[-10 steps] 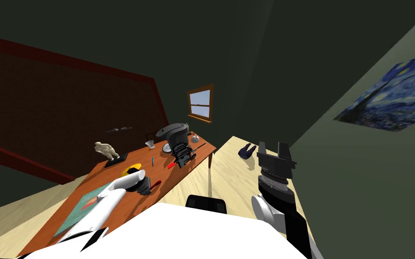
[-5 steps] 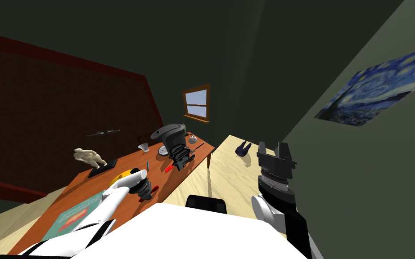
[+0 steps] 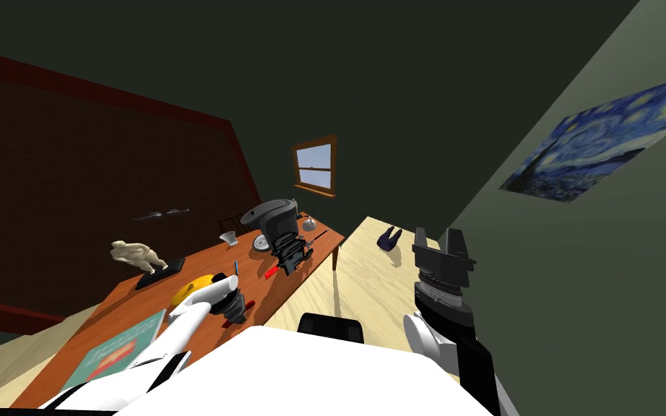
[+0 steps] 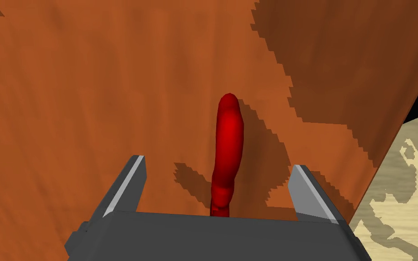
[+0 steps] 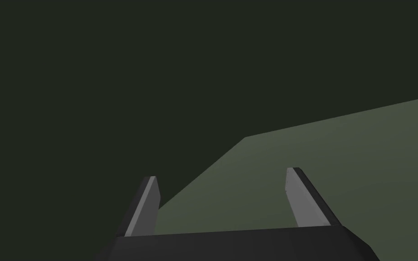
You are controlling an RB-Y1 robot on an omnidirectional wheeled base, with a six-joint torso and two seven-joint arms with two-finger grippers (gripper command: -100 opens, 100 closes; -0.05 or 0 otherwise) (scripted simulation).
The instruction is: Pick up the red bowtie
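Note:
The red bowtie [image 4: 227,140] lies on the brown wooden table [image 4: 90,90] as a long narrow red shape, near the table's edge. My left gripper [image 4: 217,181] is open and hovers just above it, one finger on each side, not touching. In the head view the left gripper [image 3: 234,309] points down at the table's near edge, and a sliver of the red bowtie [image 3: 250,302] pokes out beside it. My right gripper [image 3: 438,245] is raised at my right side, open and empty.
On the table [image 3: 107,325] stand a yellow object [image 3: 187,292] behind my left hand, a teal book [image 3: 111,352], a pale figurine [image 3: 135,254], a blue pen [image 3: 235,266], a black device [image 3: 287,245] with a red tool [image 3: 271,271] and a grey appliance [image 3: 274,211]. A dark item [image 3: 389,238] lies on the floor.
My head view has swung, so the whole scene shifted left. My left gripper has come down closer to the table's near edge, over the red bowtie. The right arm has stayed still.

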